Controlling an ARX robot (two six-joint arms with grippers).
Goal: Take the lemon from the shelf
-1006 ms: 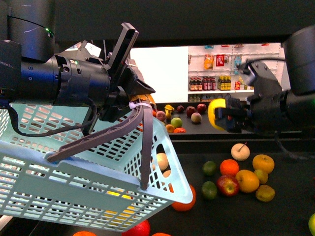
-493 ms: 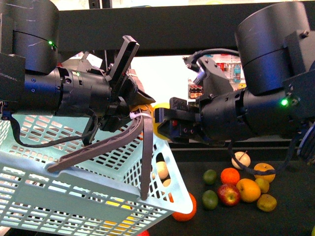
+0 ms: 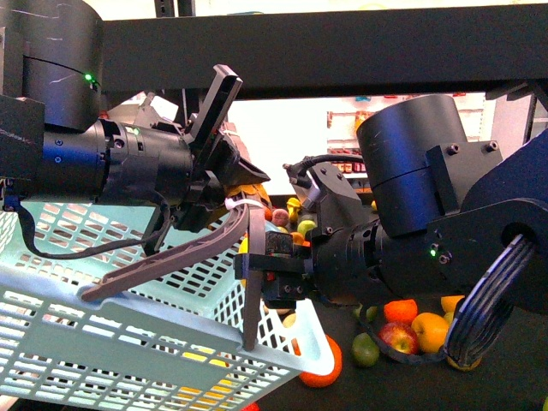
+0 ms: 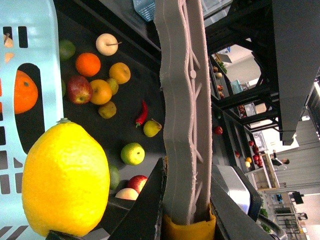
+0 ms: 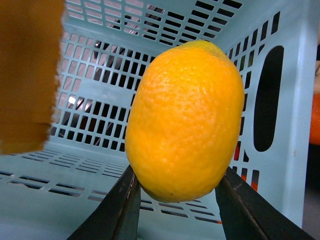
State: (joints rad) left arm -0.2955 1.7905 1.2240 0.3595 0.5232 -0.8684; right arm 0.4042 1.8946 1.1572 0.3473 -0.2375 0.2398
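Because the handle [image 3: 171, 253] and the right arm block the front view, the lemon [image 5: 185, 120] shows there only as what seems a yellow sliver. Both wrist views show it plainly, pinched between the right gripper [image 5: 179, 175] fingers with the basket [image 3: 128, 342] interior behind it. The left gripper [image 4: 187, 220] clamps the handle. Loose fruit [image 4: 100, 90] lies on the black shelf [image 4: 145, 70]. White store shelves [image 3: 342, 158] beyond are largely cut off.

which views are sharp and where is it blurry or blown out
Right wrist view: the lemon is sharp and evenly lit; an orange-brown shape near the lens is blurred. Left wrist view: lemon and basket handle sharp, distant background washed out. Front view: bright backlight leaves the left arm and right arm dark.
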